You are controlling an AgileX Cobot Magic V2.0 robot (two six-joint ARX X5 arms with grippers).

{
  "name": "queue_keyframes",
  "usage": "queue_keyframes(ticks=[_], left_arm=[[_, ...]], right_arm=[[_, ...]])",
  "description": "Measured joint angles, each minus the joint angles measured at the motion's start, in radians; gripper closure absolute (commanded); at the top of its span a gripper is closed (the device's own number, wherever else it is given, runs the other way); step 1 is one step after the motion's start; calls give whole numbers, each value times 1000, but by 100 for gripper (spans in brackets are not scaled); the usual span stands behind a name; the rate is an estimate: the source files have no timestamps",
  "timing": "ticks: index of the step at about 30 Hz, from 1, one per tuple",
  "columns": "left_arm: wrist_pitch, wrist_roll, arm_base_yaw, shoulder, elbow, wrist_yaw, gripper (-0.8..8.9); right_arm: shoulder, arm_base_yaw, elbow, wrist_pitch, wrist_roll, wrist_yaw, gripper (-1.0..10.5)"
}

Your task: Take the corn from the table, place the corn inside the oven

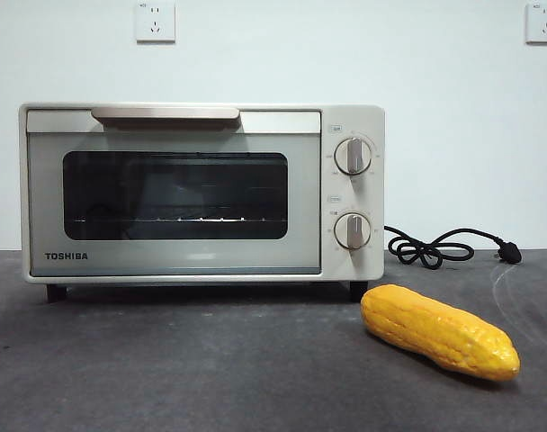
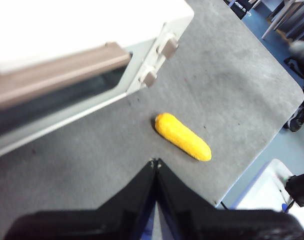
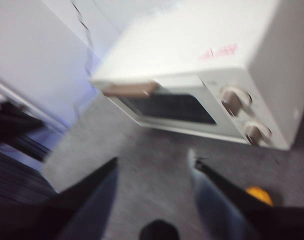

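Lying nearest on the table [image 1: 165, 378], out in front of the oven's knob side and apart from it, the corn [image 1: 440, 330], glossy and tapered, likely to roll or squirt out of a pinch taken off its middle. Hovering above with jaws pressed together, the left gripper [image 2: 156, 162]; jaws spread apart, the right gripper [image 3: 154, 165], only a sliver of corn visible past one jaw. Further back, the oven [image 1: 201, 191] with door shut under its handle [image 1: 165, 113], so a corn-laden approach risks bumping glass.

A lab or test room, not a home kitchen: a toaster oven [image 1: 201, 191] sits on a bare grey desk [image 1: 165, 369] against a plain white wall [image 1: 345, 54] with two sockets [image 1: 156, 21], unplugged cord [image 1: 444, 247] loose.
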Motion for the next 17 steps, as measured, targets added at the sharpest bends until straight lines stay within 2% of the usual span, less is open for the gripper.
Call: queue_keyframes(ticks=[4,9,13,17], left_arm=[[-1,13,-23,20,50,-5,819],[0,22,-27,29,80,-6,819],[-4,25,-27,31,80,-9,819],[-24,42,-27,31,80,-12,819]], right_arm=[[118,157,65,-77,-42,180,471],[273,318,95,-105,-80,339,468],[388,390,95,-131,-89,475,469],[485,409,95,-177,-106,619,470]])
